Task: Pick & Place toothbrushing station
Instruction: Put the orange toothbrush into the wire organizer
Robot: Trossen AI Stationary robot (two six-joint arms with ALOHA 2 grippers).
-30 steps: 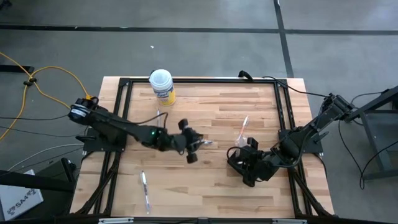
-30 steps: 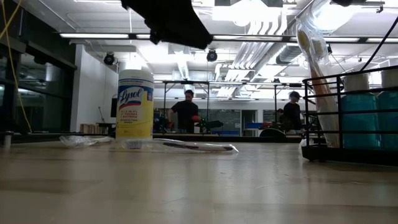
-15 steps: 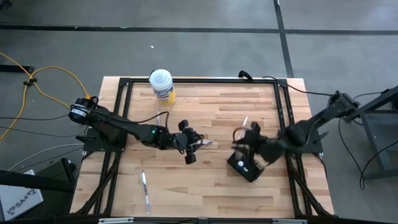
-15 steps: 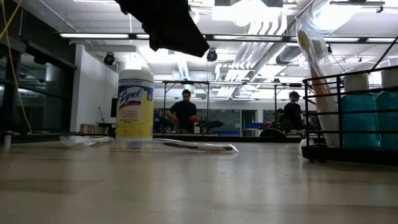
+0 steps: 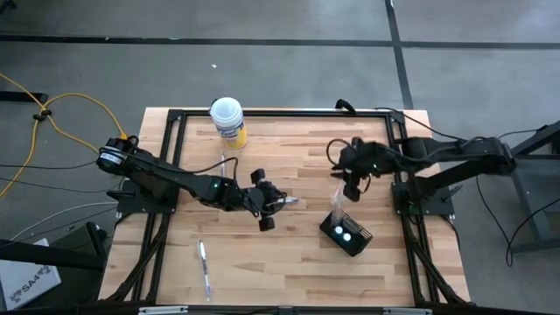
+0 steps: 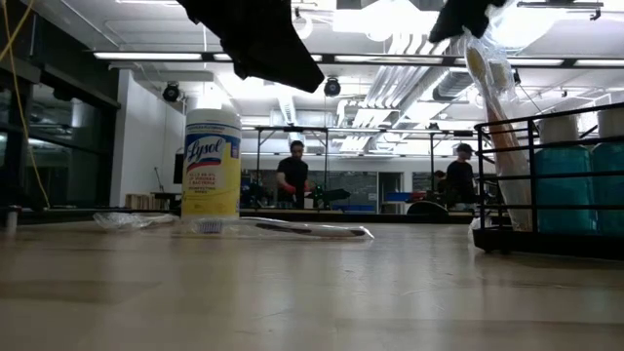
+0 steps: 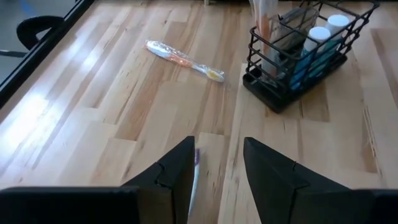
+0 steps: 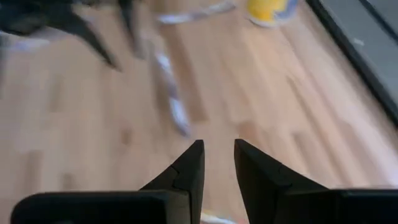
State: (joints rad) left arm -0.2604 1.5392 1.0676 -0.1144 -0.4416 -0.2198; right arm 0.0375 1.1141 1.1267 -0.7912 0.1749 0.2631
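High view has the toothbrushing station (image 5: 346,233) sitting on the table (image 5: 297,262). Right gripper (image 5: 353,174) hangs above it, slightly parted, empty. Left gripper (image 5: 265,204) mid-table, parted, empty too.

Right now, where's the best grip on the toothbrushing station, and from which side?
Probably from straight above, fingers across the narrow width of the toothbrushing station, pinching its upper wire rails. It stands upright on the table, clear around, but bottles and a wrapped brush fill the inside. The right gripper hovers just beyond it, open.

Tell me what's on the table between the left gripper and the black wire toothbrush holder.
In the high view, a toothbrush pokes out from under the left gripper toward the black wire toothbrush holder.
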